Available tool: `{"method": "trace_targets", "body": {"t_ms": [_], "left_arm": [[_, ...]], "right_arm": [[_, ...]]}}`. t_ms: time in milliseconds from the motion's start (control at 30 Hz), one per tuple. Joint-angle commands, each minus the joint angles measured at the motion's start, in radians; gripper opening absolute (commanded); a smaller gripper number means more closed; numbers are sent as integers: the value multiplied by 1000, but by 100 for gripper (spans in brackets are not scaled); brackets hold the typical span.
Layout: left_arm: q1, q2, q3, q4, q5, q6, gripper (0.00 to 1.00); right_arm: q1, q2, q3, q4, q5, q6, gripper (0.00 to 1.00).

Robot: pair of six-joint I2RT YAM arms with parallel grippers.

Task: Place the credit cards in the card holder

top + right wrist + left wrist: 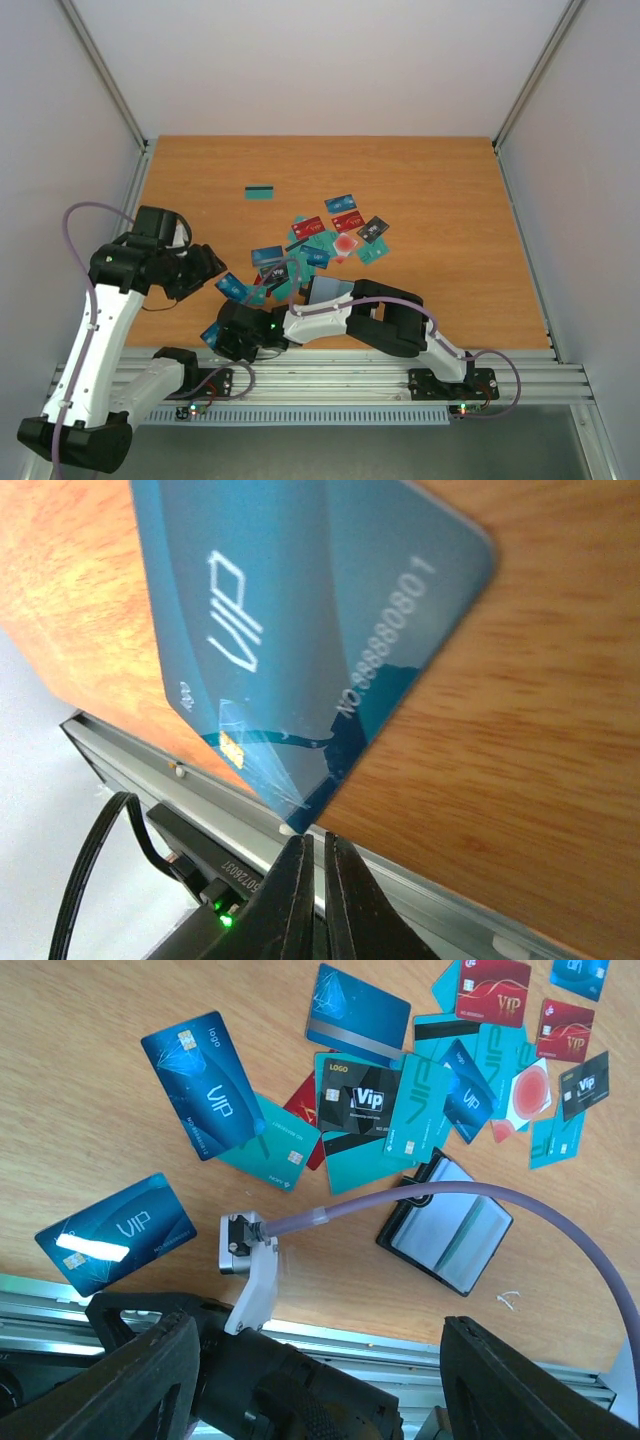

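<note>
Wooden tabletop (450,200) all round. My right pincer (318,855) looks shut and empty beside a blue credit card's corner at the near edge, where a flat card can be nipped. The card holder (450,1235) lies open nearby, and my left pincer (320,1370) hovers released.

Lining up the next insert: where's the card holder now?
The card holder lies open on the table, right of centre in the left wrist view, at the near edge of the pile of credit cards, beneath a purple cable.
</note>
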State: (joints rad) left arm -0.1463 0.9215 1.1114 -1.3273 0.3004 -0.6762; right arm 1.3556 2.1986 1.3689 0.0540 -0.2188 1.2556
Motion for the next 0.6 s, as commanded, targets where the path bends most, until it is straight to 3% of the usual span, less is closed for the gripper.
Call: {"method": "trace_targets", "body": {"t_ms": [0, 133, 367, 567], "left_arm": [[-3, -15, 54, -6, 13, -2, 67], [-3, -15, 83, -30, -34, 16, 68], [3, 47, -58, -80, -127, 106, 68], [28, 94, -167, -70, -146, 131, 66]], "right_arm": [[-9, -15, 38, -45, 3, -46, 6], [-14, -33, 42, -76, -8, -72, 6], [-13, -87, -33, -96, -17, -93, 27], [-29, -117, -73, -73, -27, -120, 33]]}}
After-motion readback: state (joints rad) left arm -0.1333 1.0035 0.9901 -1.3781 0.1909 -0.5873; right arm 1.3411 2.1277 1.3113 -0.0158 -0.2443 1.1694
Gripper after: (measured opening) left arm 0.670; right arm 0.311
